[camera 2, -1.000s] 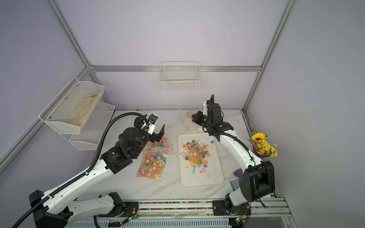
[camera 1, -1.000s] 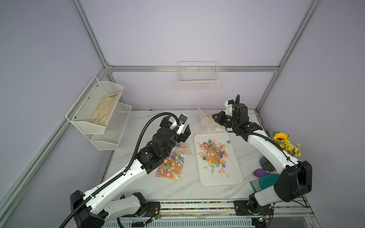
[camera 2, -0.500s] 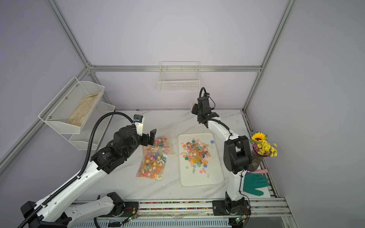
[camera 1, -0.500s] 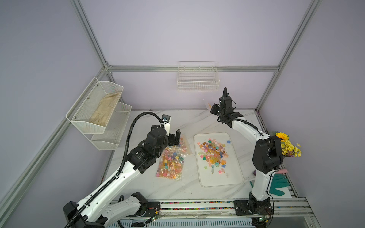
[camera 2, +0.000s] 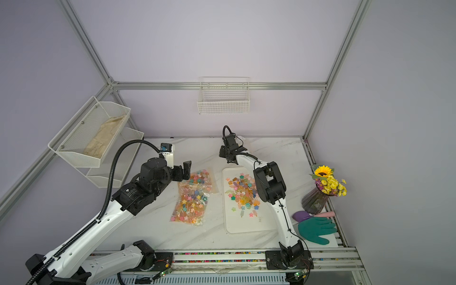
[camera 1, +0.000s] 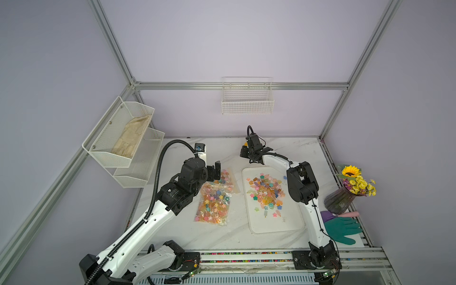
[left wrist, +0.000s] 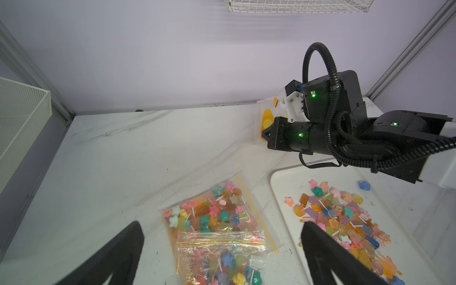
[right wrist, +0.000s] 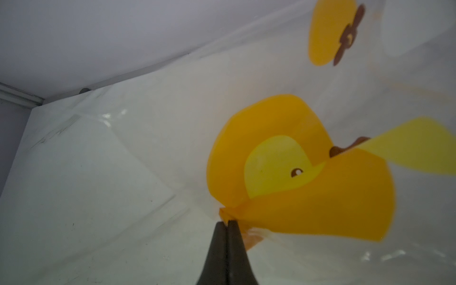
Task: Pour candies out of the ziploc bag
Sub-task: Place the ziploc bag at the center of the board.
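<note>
Right wrist view: R gripper [right wrist: 225, 223] jaws pinched shut on duck-print bag [right wrist: 296, 172] corner. L gripper [left wrist: 222, 225] jaws wide apart, by ziploc bag [left wrist: 217, 246] w/ sweets inside. Candies [camera 1: 265, 191] heaped on tray [camera 1: 291, 222].

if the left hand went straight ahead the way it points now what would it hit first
Probably the ziploc bag of candies, lying straight ahead between the left hand's open fingers; depth is unclear, so maybe bare table just beyond.

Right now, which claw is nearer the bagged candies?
Left. The left claw is open at the far end of the bagged candies; the right claw is beyond the tray's far edge, shut on a duck-print bag.
</note>
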Controlling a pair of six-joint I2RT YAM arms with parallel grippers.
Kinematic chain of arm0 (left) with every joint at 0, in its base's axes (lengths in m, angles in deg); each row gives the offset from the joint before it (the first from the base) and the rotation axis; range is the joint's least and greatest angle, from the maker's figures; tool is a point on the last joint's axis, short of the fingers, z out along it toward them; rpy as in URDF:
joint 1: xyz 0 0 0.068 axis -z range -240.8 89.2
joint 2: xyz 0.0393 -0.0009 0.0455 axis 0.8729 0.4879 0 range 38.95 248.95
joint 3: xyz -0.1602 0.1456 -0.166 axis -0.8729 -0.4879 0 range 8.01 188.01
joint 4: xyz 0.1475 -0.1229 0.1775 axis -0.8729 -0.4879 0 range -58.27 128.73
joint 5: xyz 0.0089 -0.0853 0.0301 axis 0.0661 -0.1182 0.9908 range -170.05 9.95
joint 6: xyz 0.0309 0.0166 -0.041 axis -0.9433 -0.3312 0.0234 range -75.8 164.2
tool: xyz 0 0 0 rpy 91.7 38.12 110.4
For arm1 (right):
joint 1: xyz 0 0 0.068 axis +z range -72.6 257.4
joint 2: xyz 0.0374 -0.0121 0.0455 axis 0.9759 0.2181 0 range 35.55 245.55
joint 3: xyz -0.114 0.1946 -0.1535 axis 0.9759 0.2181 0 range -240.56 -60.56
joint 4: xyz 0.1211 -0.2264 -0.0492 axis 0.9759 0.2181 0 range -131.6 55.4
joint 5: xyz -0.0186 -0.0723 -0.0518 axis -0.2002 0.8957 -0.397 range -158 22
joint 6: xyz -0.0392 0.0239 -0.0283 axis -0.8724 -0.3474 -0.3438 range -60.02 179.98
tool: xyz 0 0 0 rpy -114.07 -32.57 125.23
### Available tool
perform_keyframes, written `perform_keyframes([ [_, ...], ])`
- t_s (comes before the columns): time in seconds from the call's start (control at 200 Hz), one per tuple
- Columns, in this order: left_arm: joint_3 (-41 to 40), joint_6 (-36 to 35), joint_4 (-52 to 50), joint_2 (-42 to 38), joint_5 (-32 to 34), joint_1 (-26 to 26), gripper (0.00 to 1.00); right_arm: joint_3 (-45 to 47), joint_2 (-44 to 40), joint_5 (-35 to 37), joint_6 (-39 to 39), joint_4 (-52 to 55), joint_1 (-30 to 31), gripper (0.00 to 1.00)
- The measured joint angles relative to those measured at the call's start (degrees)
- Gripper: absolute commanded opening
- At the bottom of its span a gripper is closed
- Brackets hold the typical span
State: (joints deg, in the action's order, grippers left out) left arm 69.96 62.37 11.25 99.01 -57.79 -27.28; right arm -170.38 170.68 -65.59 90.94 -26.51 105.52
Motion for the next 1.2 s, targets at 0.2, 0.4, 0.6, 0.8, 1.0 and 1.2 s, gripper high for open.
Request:
perform_keyframes([
  [0.2, 0.0, 1.3, 1.4, 0.0, 0.1, -0.4, 1.0, 0.1, 0.0, -2.2, 0.1, 0.9, 0.2, 0.53],
  [0.4, 0.0, 2.2, 3.1, 1.3, 0.4, -2.2, 1.0, 2.7, -2.6, -3.7, -1.5, 1.9, -0.5, 0.66],
  [0.6, 0.0, 12.5, -3.9, 6.0, 0.9, -4.9, 1.0, 9.9, -14.4, -5.0, -2.9, 1.9, -0.9, 0.69],
  [0.8, 0.1, 24.7, -15.3, 10.6, -1.5, -5.4, 1.0, 18.3, -28.6, -4.6, -3.2, -0.5, -0.9, 0.71],
  [1.0, 0.1, 36.7, -20.2, 11.9, -5.2, -5.9, 0.95, 23.6, -32.2, -4.7, -3.3, -0.5, -0.1, 0.73],
  [1.2, 4.7, 50.9, -25.6, 21.9, -10.8, -7.1, 0.85, 32.3, -32.5, -4.6, -4.3, -0.3, 3.3, 0.74],
])
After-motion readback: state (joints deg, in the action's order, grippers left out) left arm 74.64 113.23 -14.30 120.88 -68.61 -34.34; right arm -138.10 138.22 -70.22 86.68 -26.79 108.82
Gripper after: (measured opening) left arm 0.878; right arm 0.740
